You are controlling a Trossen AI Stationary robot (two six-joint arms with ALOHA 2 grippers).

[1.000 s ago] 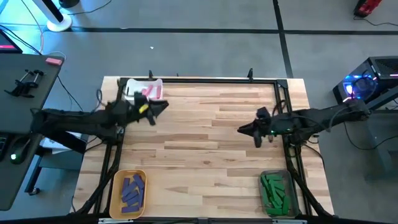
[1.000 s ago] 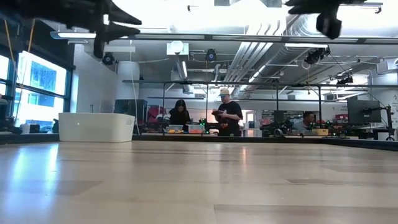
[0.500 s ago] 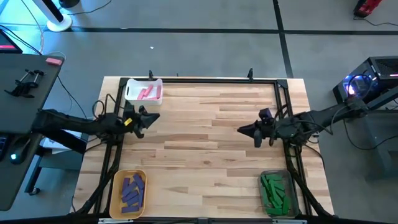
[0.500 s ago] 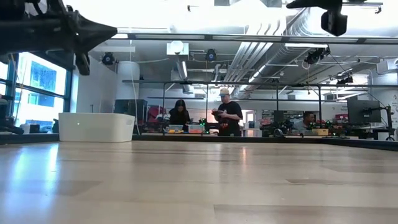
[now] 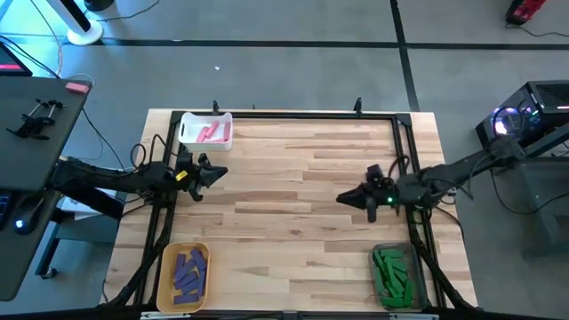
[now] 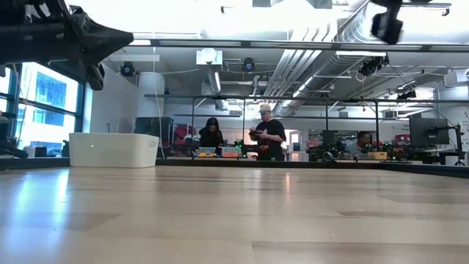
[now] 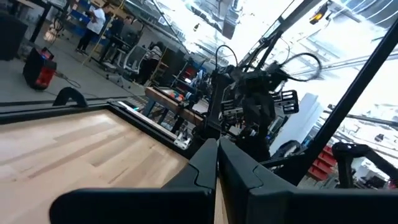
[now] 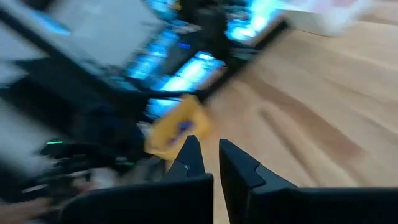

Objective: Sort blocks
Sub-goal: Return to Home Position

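Note:
All blocks lie in bins. Pink blocks (image 5: 213,132) rest in the white bin (image 5: 188,130) at the table's far left. Purple blocks (image 5: 188,271) fill the yellow bin (image 5: 169,289) at the near left. Green blocks (image 5: 393,271) lie in the clear bin (image 5: 411,258) at the near right. My left gripper (image 5: 222,170) hovers shut above the table's left side, just nearer than the white bin, its fingers (image 7: 208,163) pressed together. My right gripper (image 5: 341,197) hovers over the right half, with its fingers (image 8: 193,152) shut.
A black frame rail (image 5: 293,115) runs along the table's far edge, and rails run down both sides. The white bin (image 6: 113,149) stands at the far left in the low view. People stand in the room beyond the table (image 6: 267,132). Bare wood (image 5: 284,204) lies between the grippers.
My left gripper has drawn back from beside the white bin toward the table's left and near edges, uncovering the pink blocks, and has then stayed almost still. My right gripper has shifted a little toward the near edge.

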